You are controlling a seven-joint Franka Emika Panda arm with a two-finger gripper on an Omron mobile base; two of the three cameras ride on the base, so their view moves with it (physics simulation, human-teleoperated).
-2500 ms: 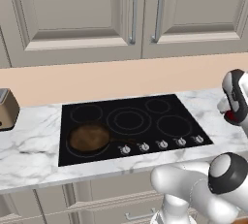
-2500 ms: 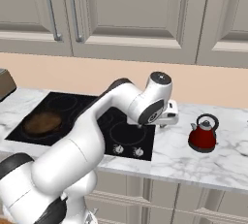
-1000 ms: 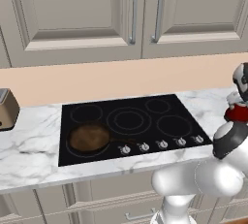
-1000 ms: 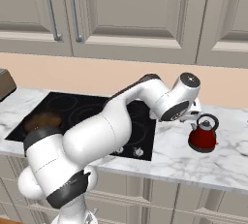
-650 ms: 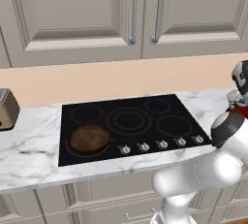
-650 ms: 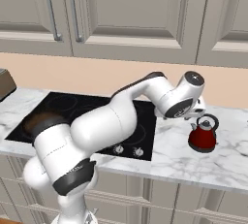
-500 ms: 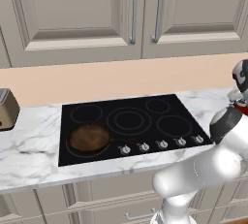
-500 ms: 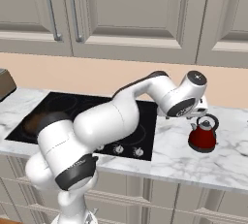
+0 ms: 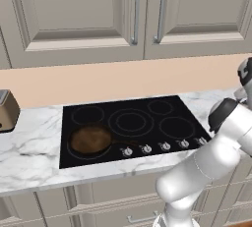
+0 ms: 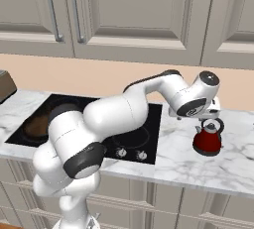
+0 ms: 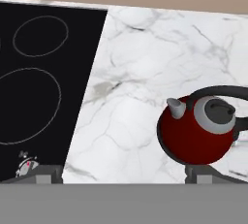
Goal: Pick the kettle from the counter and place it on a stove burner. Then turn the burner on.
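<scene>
The red kettle [image 10: 207, 139] with its black arched handle and grey lid stands upright on the white marble counter [image 10: 171, 159], to the right of the black cooktop [image 10: 151, 121]. My gripper [image 10: 212, 114] hangs just above the kettle's handle, open and holding nothing. In the hand view the kettle [image 11: 196, 132] sits low and right, in front of the right fingertip [image 11: 203, 173], with the gripper [image 11: 123, 175] spread wide. The stove burner [image 9: 131, 122], with two concentric rings, lies at the cooktop's middle and is bare.
A brown frying pan [image 9: 91, 139] rests on the front left circle. A row of knobs [image 9: 162, 146] lines the cooktop's front edge. A toaster [image 9: 6, 110] stands at the far left. Cabinet doors [image 9: 133, 10] hang above the wall behind.
My arm has swung further right, bringing the hand over the kettle. The kettle and the pan have stayed where they were. The jaws have stayed open.
</scene>
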